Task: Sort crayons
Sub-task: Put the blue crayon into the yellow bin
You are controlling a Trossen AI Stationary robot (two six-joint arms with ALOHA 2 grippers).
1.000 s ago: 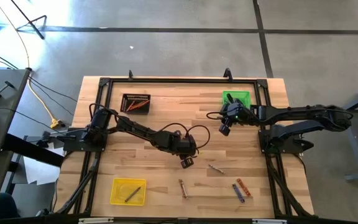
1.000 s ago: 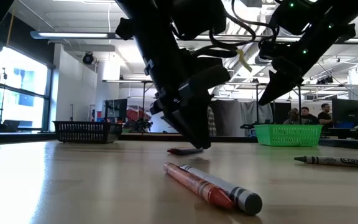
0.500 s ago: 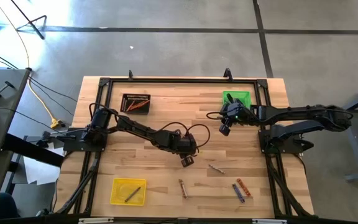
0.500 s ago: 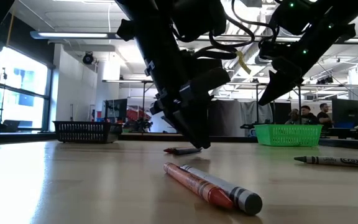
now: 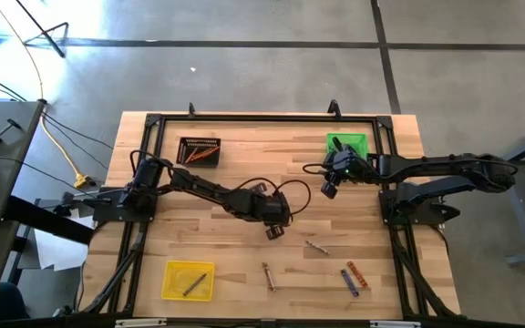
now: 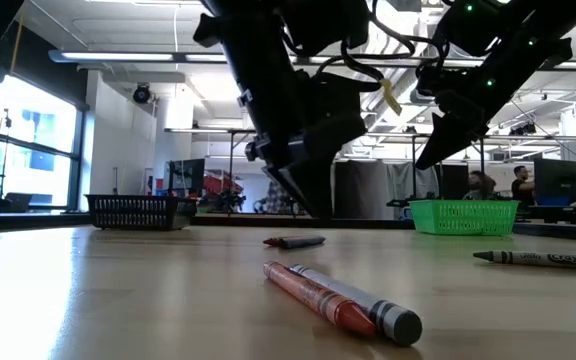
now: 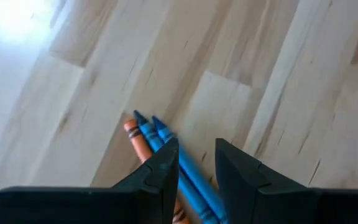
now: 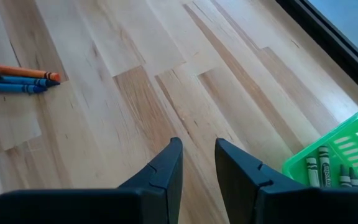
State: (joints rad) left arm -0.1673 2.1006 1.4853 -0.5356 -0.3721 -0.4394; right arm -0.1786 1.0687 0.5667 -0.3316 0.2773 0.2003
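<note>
The crayons (image 5: 355, 278) — light, stiff, prone to rolling — are scattered along the table's near edge and best pinched mid-length; both the left gripper (image 5: 273, 230) and the right gripper (image 5: 329, 189) are held slightly parted and empty.

- Even, bright light covers the wooden table (image 5: 244, 273) from overhead; shadows under the arms are faint and soft.
- From table height, strip lights (image 6: 118, 57) glow across the ceiling and a window (image 6: 28, 135) blazes white at the left of the table.
- Against that glow the arms read as black silhouettes.
- The nearest crayons (image 6: 343, 300) are sharp; the room behind the table goes soft.
- Left wrist: a white glare patch (image 7: 17, 15) washes out the wood, grain slightly blurred.
</note>
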